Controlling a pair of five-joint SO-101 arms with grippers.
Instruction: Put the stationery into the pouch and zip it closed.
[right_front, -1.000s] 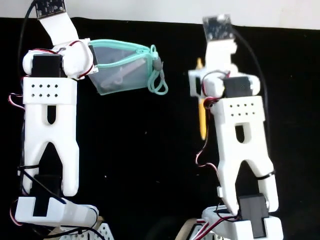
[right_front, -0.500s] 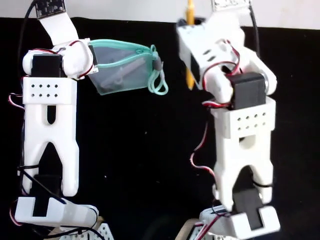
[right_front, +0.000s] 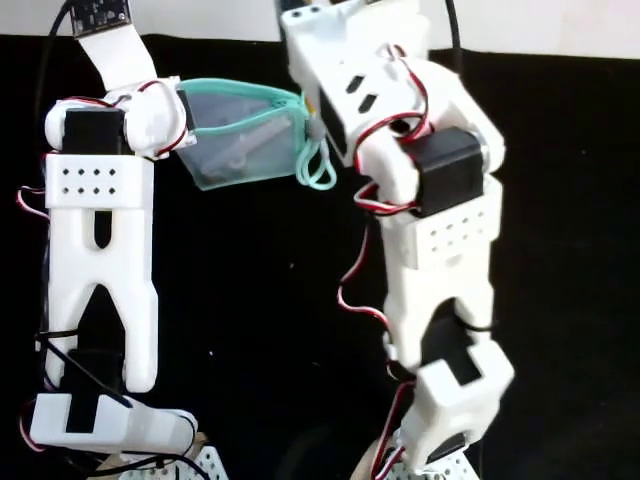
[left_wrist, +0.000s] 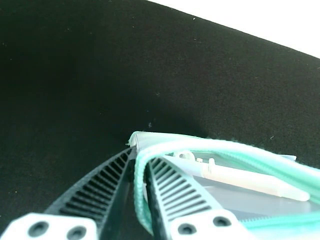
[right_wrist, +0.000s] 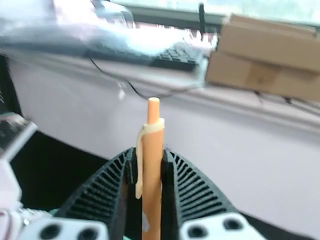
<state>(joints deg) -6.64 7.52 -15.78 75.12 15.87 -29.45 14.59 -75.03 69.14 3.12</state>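
The teal-edged clear pouch (right_front: 250, 135) hangs above the black table, its mouth toward the other arm. My left gripper (right_front: 185, 120) is shut on the pouch's end. In the left wrist view the ribbed fingers (left_wrist: 105, 180) pinch the pouch's rim (left_wrist: 145, 145), and a white pen (left_wrist: 250, 177) lies inside. The right arm (right_front: 400, 120) is raised and bent over, its head close beside the pouch's open end. In the right wrist view my right gripper (right_wrist: 148, 155) is shut on an orange pen (right_wrist: 151, 125), which stands upright between the fingers.
A teal loop cord (right_front: 320, 170) dangles from the pouch's zipper end, just by the right arm. The black cloth (right_front: 260, 300) lies between the two arm bases. Behind the pen, a keyboard (right_wrist: 175, 55) and a cardboard box (right_wrist: 265, 50) sit on a desk.
The right arm has risen from the table with the orange pen and swung left and up, ending next to the pouch's open end. The left arm and pouch have kept still.
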